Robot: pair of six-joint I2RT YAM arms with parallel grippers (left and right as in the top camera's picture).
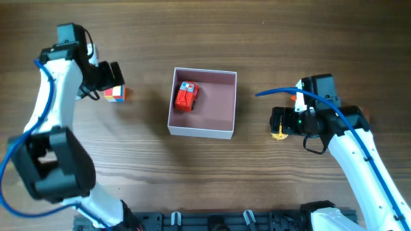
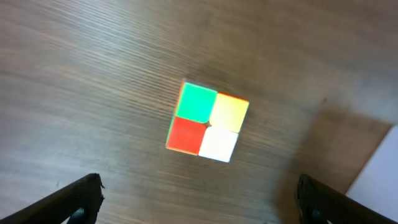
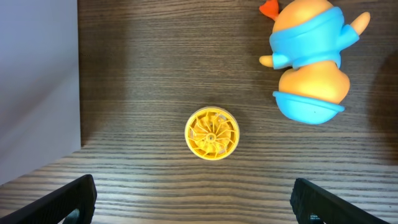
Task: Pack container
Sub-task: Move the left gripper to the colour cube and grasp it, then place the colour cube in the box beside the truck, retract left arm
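At centre, container (image 1: 215, 106) between left claw (image 2: 199, 196) and right claw (image 3: 194, 199) — both released, neither touching it.

A dark, wood-grained bench (image 1: 257, 32) carries the container (image 1: 201, 133), square with white outer walls, near its middle. Well apart from it on the left lies a two-by-two puzzle cube (image 2: 208, 121), its top face showing green, yellow, red and white squares. On the right, clear of the container's wall, lie a small round yellow wheel with radial ribs (image 3: 212, 133) and, near it but not touching, an orange toy duck dressed in blue (image 3: 309, 62).
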